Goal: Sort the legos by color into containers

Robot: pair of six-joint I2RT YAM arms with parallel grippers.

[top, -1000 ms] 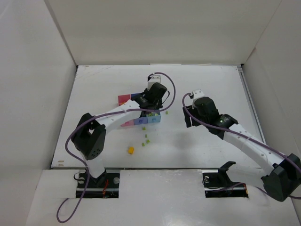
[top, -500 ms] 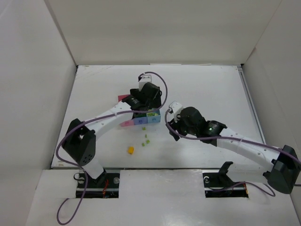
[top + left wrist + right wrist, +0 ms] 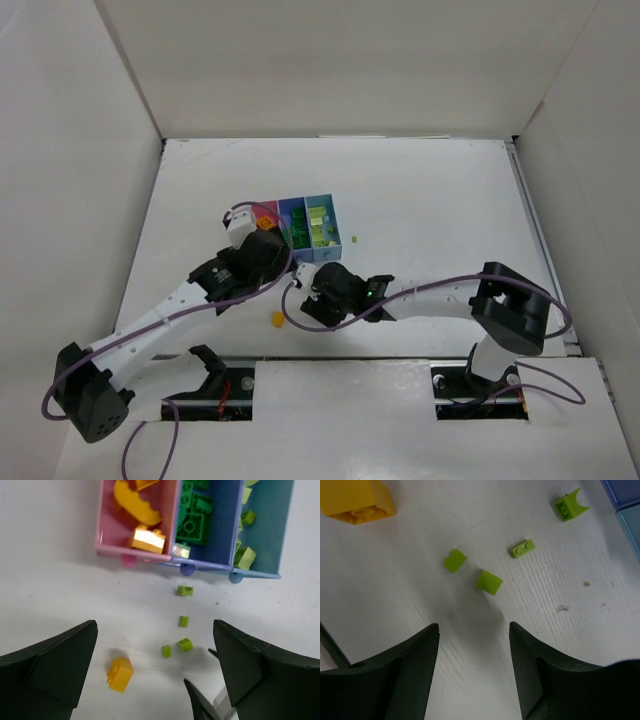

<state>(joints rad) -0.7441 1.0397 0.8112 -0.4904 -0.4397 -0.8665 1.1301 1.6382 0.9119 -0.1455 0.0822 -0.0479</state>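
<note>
Seen from overhead, the three joined containers stand a little left of the desk's (image 3: pixel 430 200) middle: pink bin (image 3: pixel 270 206), periwinkle bin (image 3: pixel 292 214) and light blue bin (image 3: pixel 322 214), in that order toward the right edge. One small lime speck (image 3: pixel 354 238), probably a brick, lies just beside the light blue bin on its right-edge side. An orange-yellow brick (image 3: pixel 277 319) sits close to the near edge.

The overhead view hides the small loose pieces under the right gripper (image 3: pixel 312 300). The left wrist view shows them: four lime bricks (image 3: pixel 184 621) strung between the bins and the near edge, apart from one another. It also shows the bins' contents: orange-yellow pieces in pink, dark green in periwinkle, pale lime in light blue.

The left gripper (image 3: pixel 154 645) hangs above this patch with its fingers spread wide and nothing between them. The right gripper likewise stands parted and empty, low over the lime bricks, with one square lime brick (image 3: pixel 489 582) just ahead of its gap.

White walls border the left, far and right edges, and the broadest run of desk lies toward the far and right edges.

The bricks are glossy studded plastic, the fingers are matte black wedges, and the desk surface shows fine streaked grain.
</note>
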